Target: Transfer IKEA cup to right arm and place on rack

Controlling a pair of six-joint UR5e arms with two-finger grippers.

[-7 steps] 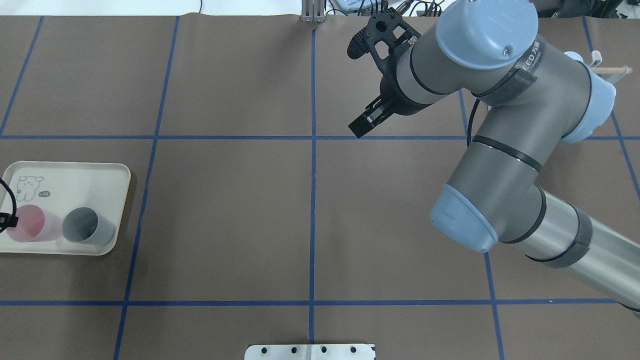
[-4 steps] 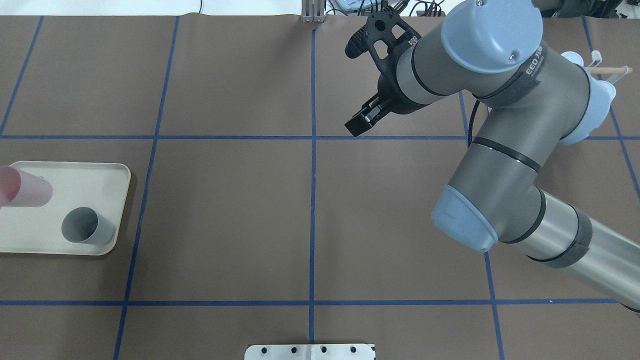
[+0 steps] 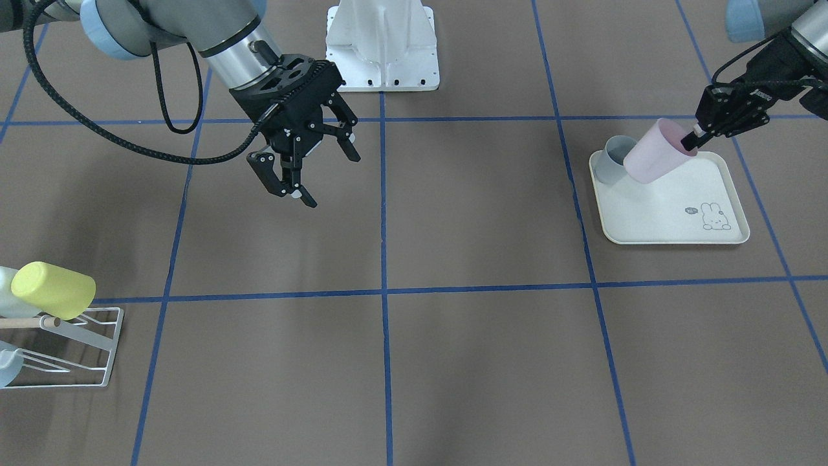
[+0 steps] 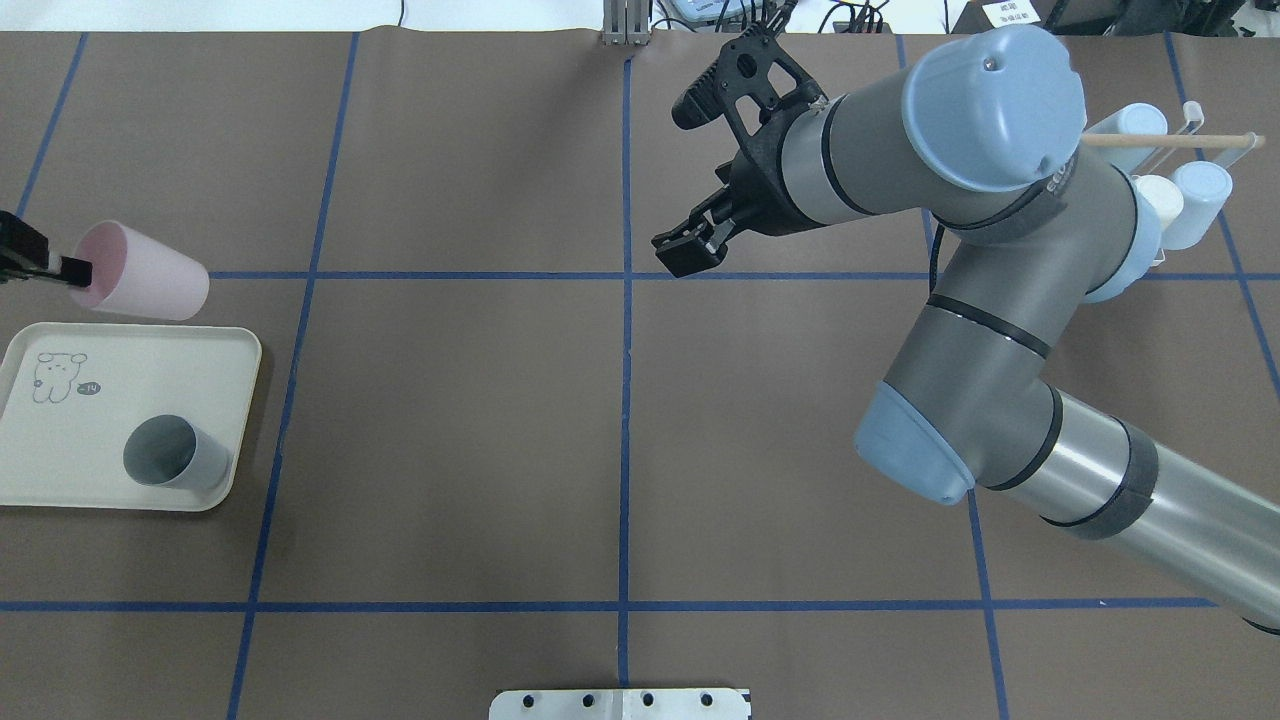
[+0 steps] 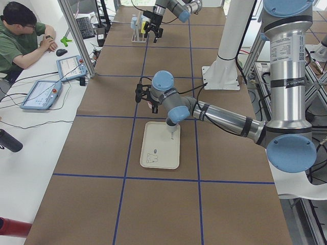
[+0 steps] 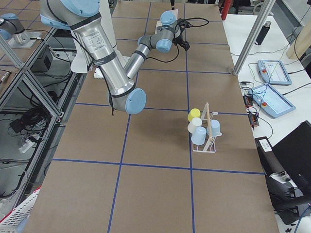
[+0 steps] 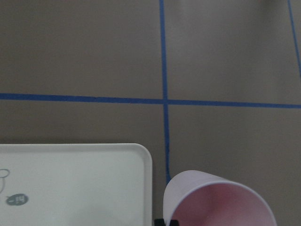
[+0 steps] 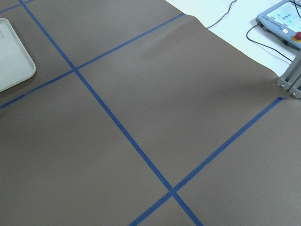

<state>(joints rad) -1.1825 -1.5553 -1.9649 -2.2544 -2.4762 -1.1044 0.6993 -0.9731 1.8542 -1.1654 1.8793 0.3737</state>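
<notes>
At the far left, the left gripper [image 4: 72,268] is clenched on the rim of the pink cup [image 4: 145,273] and holds it tilted in the air near the far edge of the tray [image 4: 120,345]. A grey cup [image 4: 175,455] stands on the tray. Near the table's middle, the right gripper [image 3: 326,176] hangs with its fingers spread, grasping nothing. At the far right stands the rack [image 3: 77,335], with a yellow cup [image 3: 53,289] on it.

A matt brown, paper-like sheet [image 4: 450,420] covers the table, crossed by strips of smooth blue tape [image 4: 624,400]. The pink cup [image 4: 145,272] and grey cup [image 4: 175,455] look like smooth matt plastic. The cream tray [image 4: 60,470] looks like plastic too, with a faint sheen. The rack [image 3: 77,335] is thin white-coated wire with a pale bare-wood dowel [image 4: 1165,141]. The right arm [image 4: 1220,540] has satin silver metal tubes and pale blue plastic caps. The right gripper [image 3: 330,178] is matt black.
</notes>
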